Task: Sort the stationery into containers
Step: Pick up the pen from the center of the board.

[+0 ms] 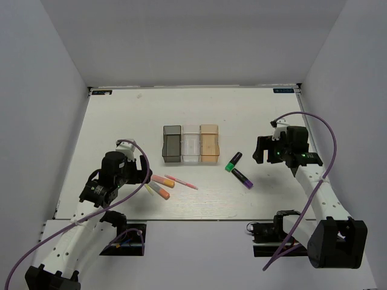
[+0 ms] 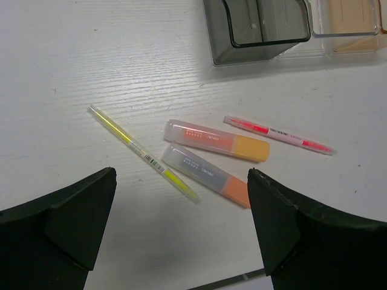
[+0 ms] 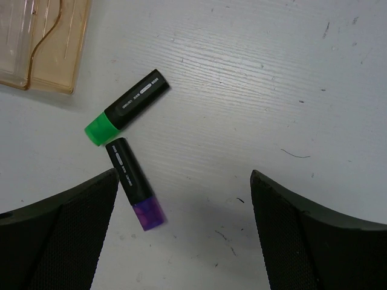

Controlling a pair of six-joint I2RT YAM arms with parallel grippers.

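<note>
Three joined bins stand mid-table: smoky grey (image 1: 172, 144), clear (image 1: 191, 144), orange-tan (image 1: 209, 144). My left gripper (image 1: 143, 173) is open and empty above the table, just short of a thin yellow pen (image 2: 142, 153), two stubby pink-orange highlighters (image 2: 217, 140) (image 2: 207, 175) and a thin pink pen (image 2: 279, 135). My right gripper (image 1: 261, 151) is open and empty, hovering right of a green-and-black highlighter (image 3: 127, 107) and a purple-and-black highlighter (image 3: 134, 183). The purple one lies near the left fingertip in the right wrist view.
The grey bin (image 2: 260, 27) shows at the top of the left wrist view, and the orange-tan bin (image 3: 42, 42) at the top left of the right wrist view. White walls enclose the table on three sides. The table's near edge (image 2: 230, 281) lies just below the left gripper.
</note>
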